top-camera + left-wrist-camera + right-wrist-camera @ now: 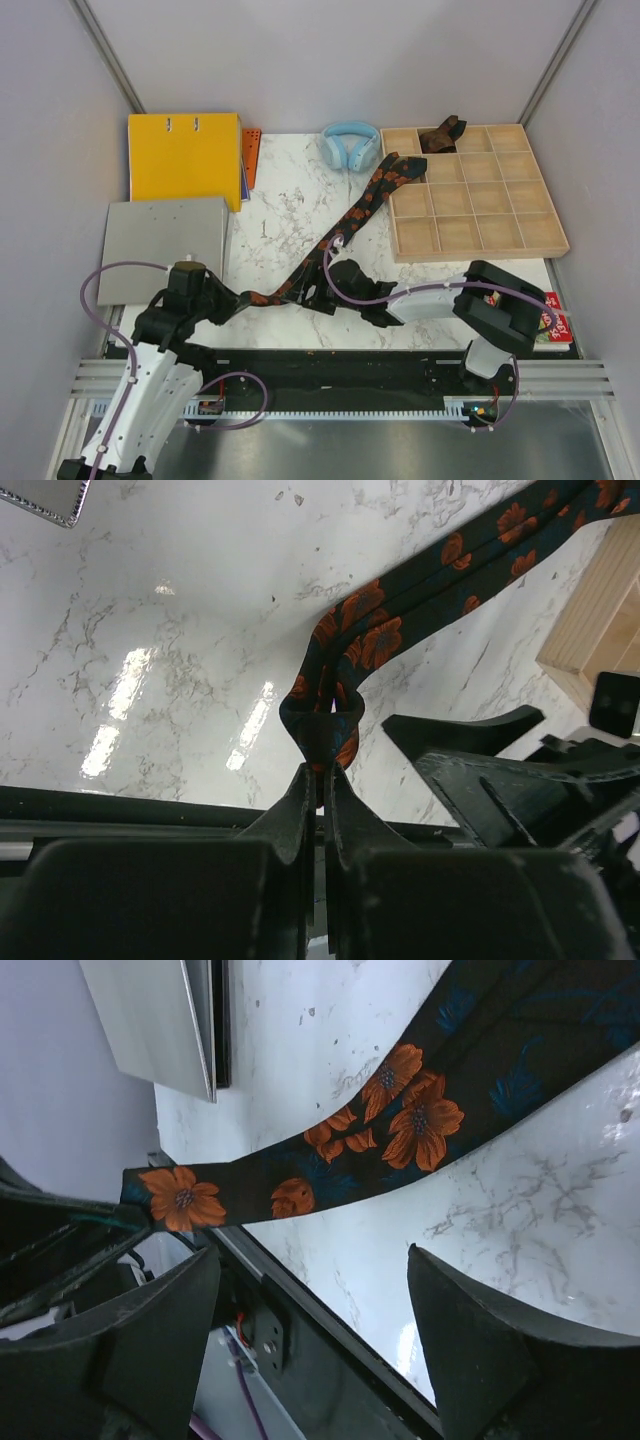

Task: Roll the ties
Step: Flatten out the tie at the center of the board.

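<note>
A black tie with orange flowers lies stretched diagonally over the marble table, from near the left arm up to the wooden tray. My left gripper is shut on the tie's narrow end, which is folded between its tips. My right gripper hovers beside the tie's lower stretch, open, with nothing between its fingers. In the right wrist view the tie passes just beyond the fingertips. A dark brown tie sits bunched in a back compartment of the tray.
Light-blue headphones lie at the back beside the tray. A yellow binder and a grey box fill the left side. A red packet sits at the right, by the right arm.
</note>
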Robot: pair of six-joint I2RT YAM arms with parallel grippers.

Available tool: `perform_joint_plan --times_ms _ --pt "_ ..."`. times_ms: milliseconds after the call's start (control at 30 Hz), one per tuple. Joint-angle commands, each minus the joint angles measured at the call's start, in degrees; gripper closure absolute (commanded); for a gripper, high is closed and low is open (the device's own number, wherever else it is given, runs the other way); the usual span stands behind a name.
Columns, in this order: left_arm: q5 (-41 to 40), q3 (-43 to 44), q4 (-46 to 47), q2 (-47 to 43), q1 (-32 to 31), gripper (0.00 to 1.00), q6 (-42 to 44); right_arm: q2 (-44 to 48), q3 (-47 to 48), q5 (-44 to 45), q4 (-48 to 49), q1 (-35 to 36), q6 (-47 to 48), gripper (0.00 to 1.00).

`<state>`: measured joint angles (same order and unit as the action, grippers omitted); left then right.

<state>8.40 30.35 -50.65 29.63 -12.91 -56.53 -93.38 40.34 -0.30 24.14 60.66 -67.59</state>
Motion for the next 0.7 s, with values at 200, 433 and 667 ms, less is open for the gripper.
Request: perform_joint_plan --times_ms 200,433,667 --pt "-1.81 -0.38 1.52 -3.96 -0.19 0.98 -3.15 -10.58 1.06 8.99 16.19 4.29 -23.45 0.21" --pt "-3.31 1.64 -1.29 -4.05 -0.19 0.98 -2.00 -14.89 -3.68 9.52 28.40 3.50 -29.52 0.26" --pt "-2.33 1.90 -1.64 -3.96 -0.10 0.98 -1.57 -22.00 1.49 6.37 29.38 3.50 -32.51 0.29"
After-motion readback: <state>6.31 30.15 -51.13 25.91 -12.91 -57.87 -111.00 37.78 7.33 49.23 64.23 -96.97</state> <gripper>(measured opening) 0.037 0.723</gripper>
